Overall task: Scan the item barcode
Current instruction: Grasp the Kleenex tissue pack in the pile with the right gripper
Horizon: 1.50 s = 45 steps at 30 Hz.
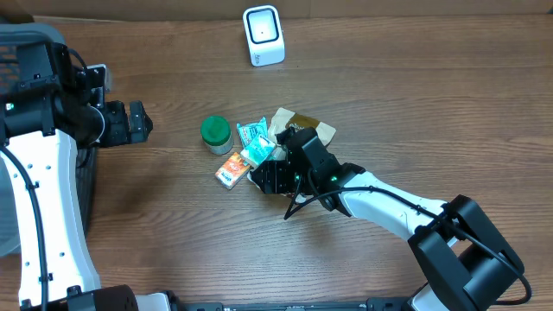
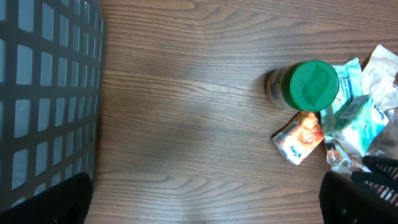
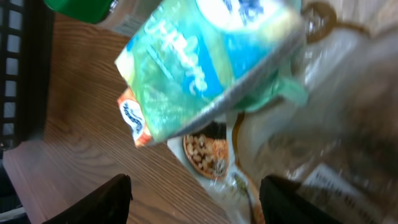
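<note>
Because the right gripper hangs over the pile with its jaws partly spread and nothing caught between them, the grasp turns on how the nearest packet lies to it. Just ahead of the jaws, and a little above their gap in the wrist view, is the teal packet, the likeliest thing to scan. It looks propped on the heap, not flat, and its long axis runs aslant across the line of the jaws, low at the left and high at the right. To close on it, the gripper would probably have to go forward and turn somewhat, so that the jaws cross the packet's narrow way. Under its lower end peeps the orange packet, touching it, and past that stands the green-lidded jar, just beside the heap. Further off, well apart at the table's far edge, stands the white scanner. About as far off to the other side, the left gripper is fully open and empty beside the basket, so the right arm is plainly the nearer one.
</note>
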Each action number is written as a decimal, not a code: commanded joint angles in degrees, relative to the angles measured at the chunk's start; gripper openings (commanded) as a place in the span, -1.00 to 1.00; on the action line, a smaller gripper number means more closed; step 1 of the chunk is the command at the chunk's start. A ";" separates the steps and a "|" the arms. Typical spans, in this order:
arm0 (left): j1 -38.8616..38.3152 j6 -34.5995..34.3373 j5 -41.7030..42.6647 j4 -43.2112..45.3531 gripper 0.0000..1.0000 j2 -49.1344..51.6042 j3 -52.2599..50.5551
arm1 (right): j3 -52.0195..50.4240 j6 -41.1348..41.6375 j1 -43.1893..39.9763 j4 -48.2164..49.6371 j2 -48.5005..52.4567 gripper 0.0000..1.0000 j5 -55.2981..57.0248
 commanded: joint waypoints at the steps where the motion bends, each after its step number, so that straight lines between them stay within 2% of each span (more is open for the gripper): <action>1: 0.26 0.90 0.59 0.02 1.00 0.02 -0.13 | 0.61 -2.47 -1.77 -4.42 0.42 0.39 1.62; 6: 0.26 0.90 0.59 0.02 0.99 0.02 -0.13 | 4.63 -10.71 -4.96 -17.94 -2.45 0.46 0.28; 10: 0.26 0.90 0.59 0.02 0.99 0.02 -0.13 | 10.99 -17.66 -7.80 -31.95 -4.22 0.51 5.27; 14: 0.26 0.90 0.59 0.02 0.99 0.00 -0.13 | 16.46 -19.82 -9.51 -38.21 -4.28 0.53 9.79; 17: 0.26 0.90 0.59 0.02 0.99 0.02 -0.13 | 18.73 -19.80 -9.73 -36.54 -4.28 0.51 9.35; 22: 0.26 0.90 0.59 0.02 1.00 0.02 -0.13 | 18.82 -18.84 -8.55 -27.08 -3.52 0.51 6.25; 32: 0.26 0.90 0.59 0.02 0.99 0.02 -0.13 | 18.82 1.66 -5.70 -17.38 4.44 0.58 7.54; 37: 0.26 0.90 0.59 0.02 1.00 0.02 -0.13 | 18.82 2.19 -3.65 -16.11 5.20 0.56 8.83; 45: 0.26 0.90 0.59 0.02 1.00 0.02 -0.13 | 18.69 0.59 -3.08 -15.63 5.97 0.57 16.85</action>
